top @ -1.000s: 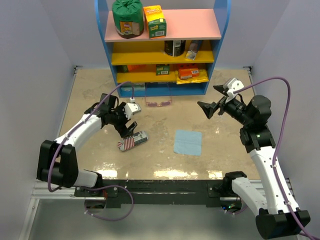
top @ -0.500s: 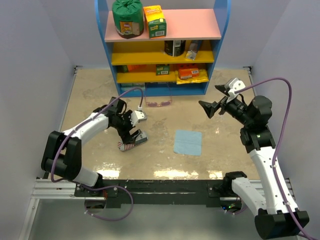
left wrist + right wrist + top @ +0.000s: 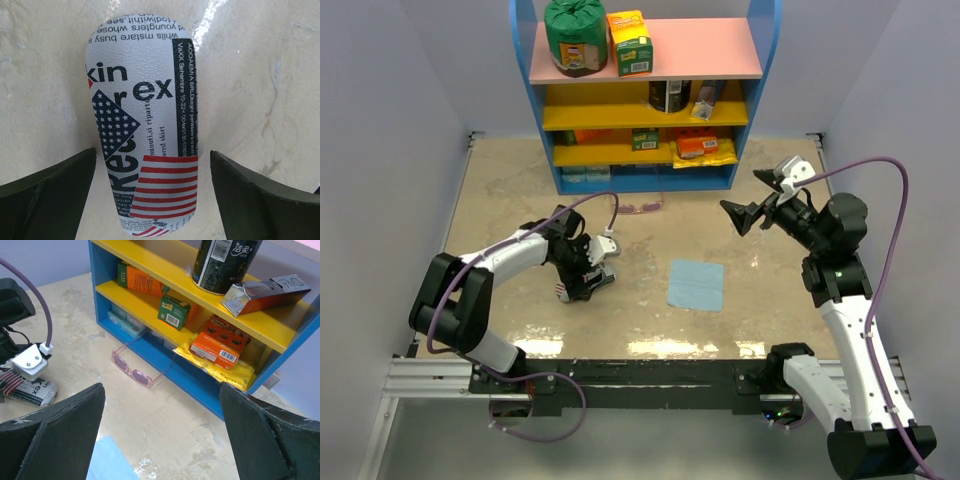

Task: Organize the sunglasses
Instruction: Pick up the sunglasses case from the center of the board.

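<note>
Bright, even overhead light; glare streaks on table (image 3: 650,347) nr front edge; pics sharp.

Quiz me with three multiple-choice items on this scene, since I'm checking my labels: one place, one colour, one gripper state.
1. The sunglasses lie: A on the pink shelf; B on the table before the shelf unit; C on a yellow shelf.
2. The square cloth is: A red; B light blue; C green.
3. The left gripper is: A open over the flag-print pouch; B shut on the pouch; C shut on the sunglasses.
Key: B, they lie at the unit's foot; B, it looks pale blue; A, fingers apart, pouch between them.
</note>
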Controlling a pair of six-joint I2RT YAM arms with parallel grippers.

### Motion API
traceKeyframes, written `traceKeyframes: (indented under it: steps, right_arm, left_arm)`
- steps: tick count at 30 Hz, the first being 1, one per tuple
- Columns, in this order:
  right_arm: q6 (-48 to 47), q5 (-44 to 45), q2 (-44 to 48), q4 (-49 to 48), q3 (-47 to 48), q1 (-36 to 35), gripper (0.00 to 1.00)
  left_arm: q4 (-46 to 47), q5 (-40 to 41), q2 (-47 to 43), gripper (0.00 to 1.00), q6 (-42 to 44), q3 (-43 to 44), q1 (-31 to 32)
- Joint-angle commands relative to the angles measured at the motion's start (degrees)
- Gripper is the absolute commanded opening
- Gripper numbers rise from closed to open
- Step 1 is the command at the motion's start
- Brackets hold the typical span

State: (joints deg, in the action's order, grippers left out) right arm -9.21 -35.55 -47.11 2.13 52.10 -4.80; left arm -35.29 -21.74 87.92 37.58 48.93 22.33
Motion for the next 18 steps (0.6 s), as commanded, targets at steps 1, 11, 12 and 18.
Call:
traceKeyframes:
  steps: [1,11,12,18]
  right_arm:
    - [0.9,0.0,1.1,-1.9,-0.3,0.5,0.98]
    - [0.4,-0.9,0.9,-1.9,0.3,0.7,0.98]
    - [-0.3,-2.8,0.6,-1.3,1.5,0.6,0.98]
    - [-14.6,-22.4,-6.3,17.3,11.7,0.4,0.98]
  left_arm:
    - [2.3,1.8,0.8,0.98,-1.3,-0.4,0.5]
    - [0.9,-1.0,-2.0,0.08,-1.0,2.1,0.5]
    - [-0.6,-3.0,-2.5,0.05,-0.7,4.0,0.5]
    - [-10.6,-15.9,-3.4,0.00,0.7,21.2,1.1]
